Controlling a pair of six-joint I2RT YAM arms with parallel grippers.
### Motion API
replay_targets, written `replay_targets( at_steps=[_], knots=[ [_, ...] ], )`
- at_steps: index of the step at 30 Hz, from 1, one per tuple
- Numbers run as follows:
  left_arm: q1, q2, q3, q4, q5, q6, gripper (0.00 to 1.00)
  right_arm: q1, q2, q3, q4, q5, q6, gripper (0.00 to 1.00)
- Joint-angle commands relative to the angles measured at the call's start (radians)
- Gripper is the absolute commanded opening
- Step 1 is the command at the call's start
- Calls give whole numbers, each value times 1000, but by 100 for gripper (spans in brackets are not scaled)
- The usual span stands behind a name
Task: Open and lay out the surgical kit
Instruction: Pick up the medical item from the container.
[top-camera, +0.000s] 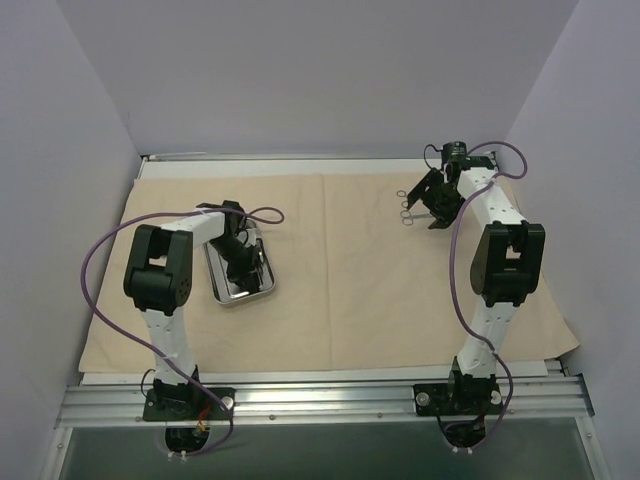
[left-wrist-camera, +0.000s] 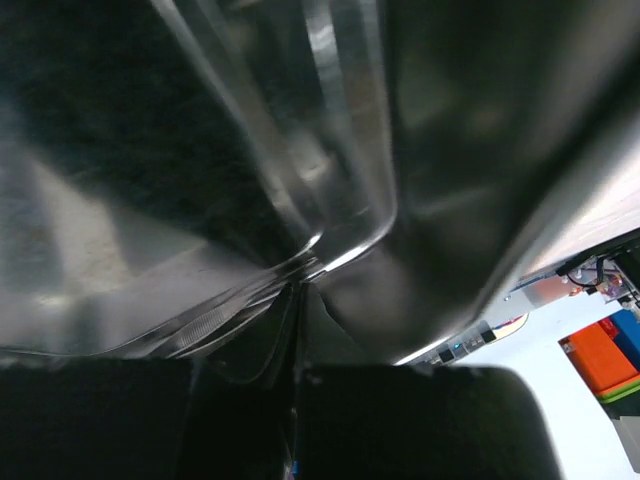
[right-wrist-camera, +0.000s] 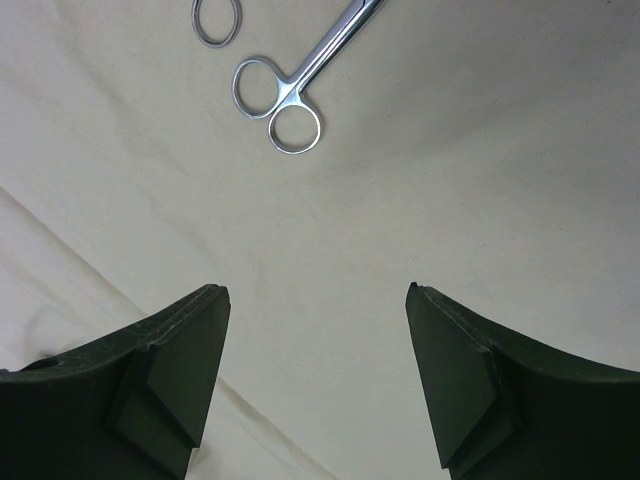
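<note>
The beige cloth wrap (top-camera: 350, 290) lies spread flat over the table. The shiny steel tray (top-camera: 262, 290) sits on its left part. My left gripper (top-camera: 240, 266) reaches down inside the tray. In the left wrist view its dark fingers (left-wrist-camera: 298, 292) meet at a thin seam against the tray's steel wall (left-wrist-camera: 330, 120). A thin ridged metal strip (left-wrist-camera: 200, 322) runs up to the tips; I cannot tell if it is held. My right gripper (top-camera: 425, 208) hovers open over the cloth (right-wrist-camera: 420, 180), just short of metal scissors (right-wrist-camera: 285, 100) and a second ring handle (right-wrist-camera: 217, 20).
The instruments (top-camera: 405, 209) lie at the far right of the cloth, left of my right gripper. Purple cables loop off both arms. Grey walls close in the table on the left, right and back. A crease (right-wrist-camera: 60, 250) runs across the cloth.
</note>
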Motion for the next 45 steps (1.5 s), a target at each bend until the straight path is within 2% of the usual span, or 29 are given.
replay_targets(
  at_steps=[1,5,12,16,26,29,30,31,36,41,45],
  knots=[
    [-2,43,22,-46,-22,27,2,4,-35,-7,-20,-1,-3,72],
    [-4,55,73,-43,-124,1,2,4,-27,3,-22,2,-3,73],
    [-2,-49,122,32,-311,-84,2,8,-25,0,-31,0,-6,73],
    [-1,-74,146,90,-350,-122,2,14,-24,-3,-29,-6,-6,73],
    [1,-46,231,60,-388,-136,3,17,-22,-9,-31,-18,-15,73],
    [-2,-76,215,43,-373,-111,22,19,-22,-12,-29,-26,-15,73],
    [-5,-109,190,35,-356,-90,49,19,-25,-21,-20,-29,-15,73],
    [-5,-109,180,35,-356,-90,52,19,-25,-21,-20,-29,-15,73],
    [-10,-129,139,23,-373,-31,56,19,-28,-58,6,-50,-5,73],
    [-31,-149,82,34,-393,-31,61,19,-30,-69,14,-60,0,73],
    [-53,-121,68,31,-411,-31,62,21,-31,-76,18,-66,1,73]
  ],
)
